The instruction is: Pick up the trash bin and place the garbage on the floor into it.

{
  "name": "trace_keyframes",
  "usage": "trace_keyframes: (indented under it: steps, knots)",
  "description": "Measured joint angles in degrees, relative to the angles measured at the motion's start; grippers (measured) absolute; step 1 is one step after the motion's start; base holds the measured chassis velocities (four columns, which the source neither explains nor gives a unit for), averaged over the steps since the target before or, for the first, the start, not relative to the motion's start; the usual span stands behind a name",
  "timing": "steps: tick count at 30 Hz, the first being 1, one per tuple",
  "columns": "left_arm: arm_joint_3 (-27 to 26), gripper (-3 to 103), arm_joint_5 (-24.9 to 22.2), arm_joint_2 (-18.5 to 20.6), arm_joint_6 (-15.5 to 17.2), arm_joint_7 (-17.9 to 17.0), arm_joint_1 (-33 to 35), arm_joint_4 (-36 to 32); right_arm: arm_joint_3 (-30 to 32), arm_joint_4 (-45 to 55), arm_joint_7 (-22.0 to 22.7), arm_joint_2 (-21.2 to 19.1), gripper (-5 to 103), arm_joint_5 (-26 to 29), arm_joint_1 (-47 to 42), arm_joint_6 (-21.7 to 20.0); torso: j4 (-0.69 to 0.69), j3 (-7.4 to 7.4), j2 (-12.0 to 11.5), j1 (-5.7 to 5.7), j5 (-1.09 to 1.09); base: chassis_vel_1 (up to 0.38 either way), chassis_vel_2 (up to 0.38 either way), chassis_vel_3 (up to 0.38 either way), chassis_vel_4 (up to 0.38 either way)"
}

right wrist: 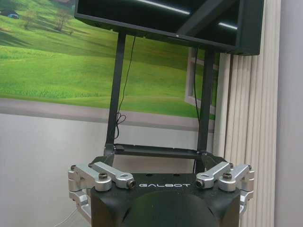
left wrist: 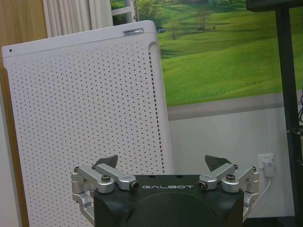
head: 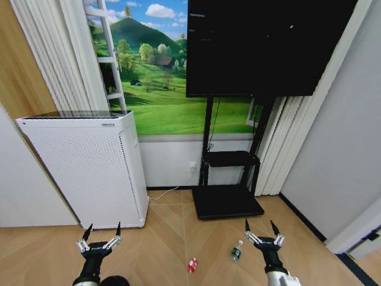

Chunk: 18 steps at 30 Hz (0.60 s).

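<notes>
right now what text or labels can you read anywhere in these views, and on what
"GALBOT": on the black body of the left gripper, left wrist view.
"GALBOT": on the black body of the right gripper, right wrist view.
Small label on the top front edge of the white perforated appliance: too small to read.
Wrapper and bottle on the floor: print too small to read.

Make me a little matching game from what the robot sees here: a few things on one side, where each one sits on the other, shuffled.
Things:
1. red-and-white wrapper
2. small greenish bottle
3. white perforated appliance
4. black TV stand

Places:
A. against the wall, under the dark screen
B. on the floor, close to the right gripper
C. beyond the left gripper
D. on the floor, roughly midway between the two grippers

Pairs: 1-D, 2-B, 3-C, 4-A
</notes>
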Motion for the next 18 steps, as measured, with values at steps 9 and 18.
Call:
trace_keyframes:
  steps: [9, 18]
  knots:
    - [0.55, 100, 0.04, -0.12, 0.16, 0.32, -0.13, 0.48, -0.3, -0.31, -0.48, 0.88, 100, -1.17, -0.35, 0.27, 0.0, -1.38, -2.36, -0.97, 0.0, 0.0, 0.0, 0.0, 0.0]
    - [0.74, 99, 0.06, -0.14, 0.22, 0.46, -0.4, 0.9, -0.35, -0.67, -0.63, 1.28, 100, -1.47, -0.48, 0.52, 0.0, -2.49, -4.33, -1.83, 0.0, 0.0, 0.0, 0.0, 0.0]
